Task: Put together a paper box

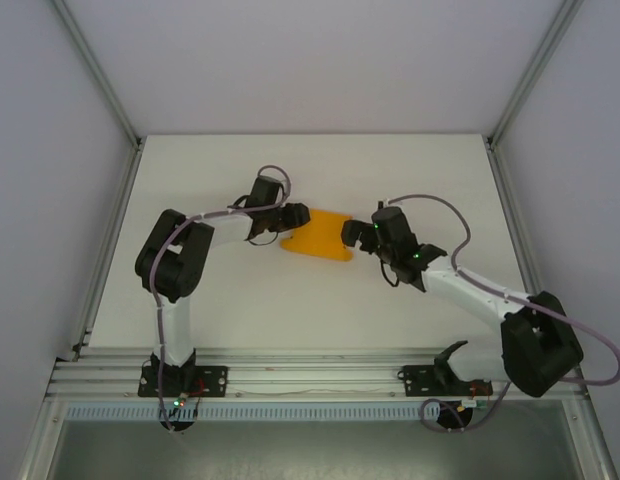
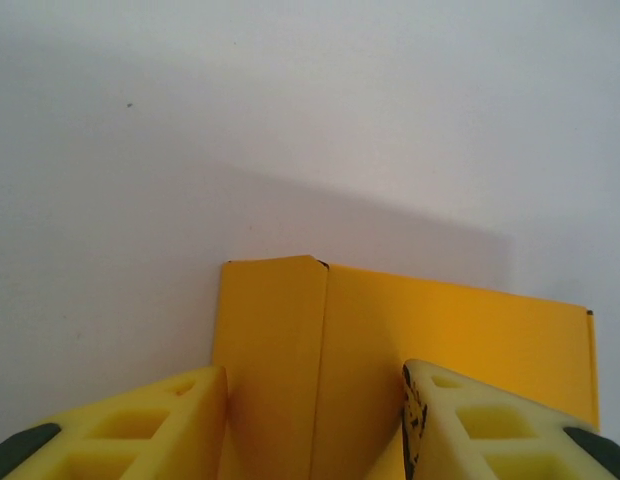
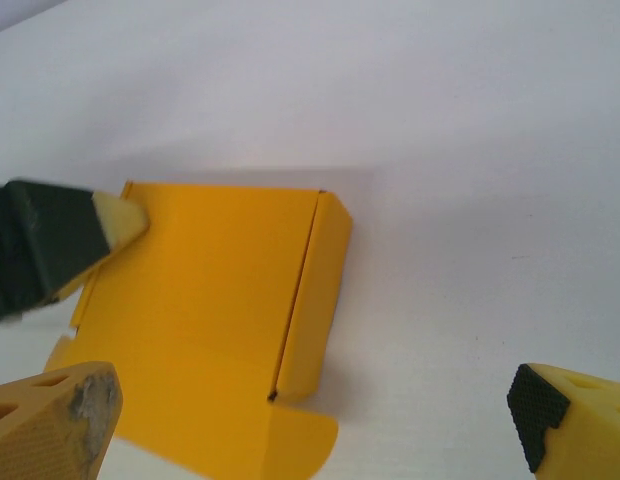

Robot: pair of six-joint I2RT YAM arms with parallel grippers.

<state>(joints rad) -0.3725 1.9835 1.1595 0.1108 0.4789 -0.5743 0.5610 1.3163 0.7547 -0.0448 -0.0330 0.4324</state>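
Note:
The paper box point(image 1: 317, 237) is orange-yellow card, lying part folded in the middle of the white table. In the right wrist view the paper box point(image 3: 205, 300) has one long side point(image 3: 315, 290) folded up and a rounded flap point(image 3: 300, 440) lying flat. My left gripper point(image 1: 295, 219) is at the box's left end. Its jaws stand partly apart around a folded strip point(image 2: 275, 350), with the main panel point(image 2: 460, 320) running behind the right finger point(image 2: 470, 420). My right gripper point(image 3: 310, 430) is wide open just off the box's right end, holding nothing.
White walls and slanted aluminium posts point(image 1: 98, 80) close in the table on the left, right and back. A metal rail point(image 1: 320, 378) with both arm bases runs along the near edge. Bare table point(image 1: 320, 165) lies behind the box.

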